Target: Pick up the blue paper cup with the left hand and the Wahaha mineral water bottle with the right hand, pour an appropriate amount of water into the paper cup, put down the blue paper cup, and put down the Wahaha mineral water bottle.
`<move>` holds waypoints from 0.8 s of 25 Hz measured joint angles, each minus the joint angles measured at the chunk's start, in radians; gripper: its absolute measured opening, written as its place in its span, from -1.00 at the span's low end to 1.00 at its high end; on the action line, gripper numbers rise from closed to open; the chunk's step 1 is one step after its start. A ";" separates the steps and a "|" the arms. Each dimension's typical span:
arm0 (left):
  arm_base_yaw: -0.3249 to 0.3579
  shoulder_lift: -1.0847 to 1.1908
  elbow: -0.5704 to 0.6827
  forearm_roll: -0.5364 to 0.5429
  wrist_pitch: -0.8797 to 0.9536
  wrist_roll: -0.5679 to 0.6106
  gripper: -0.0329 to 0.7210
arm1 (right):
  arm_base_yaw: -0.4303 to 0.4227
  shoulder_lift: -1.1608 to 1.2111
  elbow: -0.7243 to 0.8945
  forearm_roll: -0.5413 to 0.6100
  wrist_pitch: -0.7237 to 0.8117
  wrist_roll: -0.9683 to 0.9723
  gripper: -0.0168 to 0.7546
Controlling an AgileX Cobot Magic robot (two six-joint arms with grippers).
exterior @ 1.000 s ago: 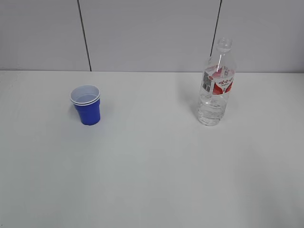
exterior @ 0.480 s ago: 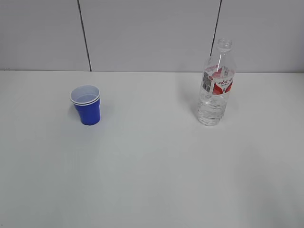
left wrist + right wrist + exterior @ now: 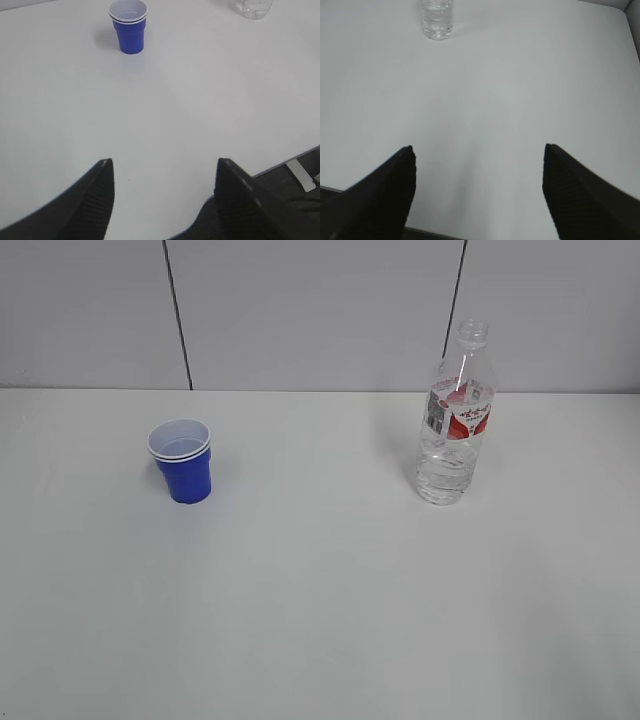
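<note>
The blue paper cup (image 3: 181, 462) stands upright on the white table at the left, white inside with a doubled white rim; it also shows far ahead in the left wrist view (image 3: 129, 27). The Wahaha mineral water bottle (image 3: 455, 420) stands upright at the right, uncapped, with clear water in its lower part; its base shows in the right wrist view (image 3: 437, 19) and in the left wrist view (image 3: 254, 7). My left gripper (image 3: 164, 162) is open and empty, far short of the cup. My right gripper (image 3: 477, 147) is open and empty, far short of the bottle. Neither arm shows in the exterior view.
The white table (image 3: 320, 590) runs back to a grey panelled wall (image 3: 320, 310). Its near edge shows under the left gripper (image 3: 280, 167), with a dark floor beyond. Its right edge shows in the right wrist view (image 3: 631, 30).
</note>
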 joint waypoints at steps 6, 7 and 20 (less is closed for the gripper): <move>0.000 0.000 0.000 0.000 0.000 0.000 0.36 | 0.000 0.000 0.000 0.000 0.000 0.000 0.57; 0.000 0.000 0.000 0.000 0.000 0.000 0.36 | 0.000 0.000 0.000 0.000 0.000 0.000 0.57; 0.210 -0.080 0.000 0.000 0.000 0.000 0.36 | 0.000 0.000 0.000 0.000 0.000 0.000 0.57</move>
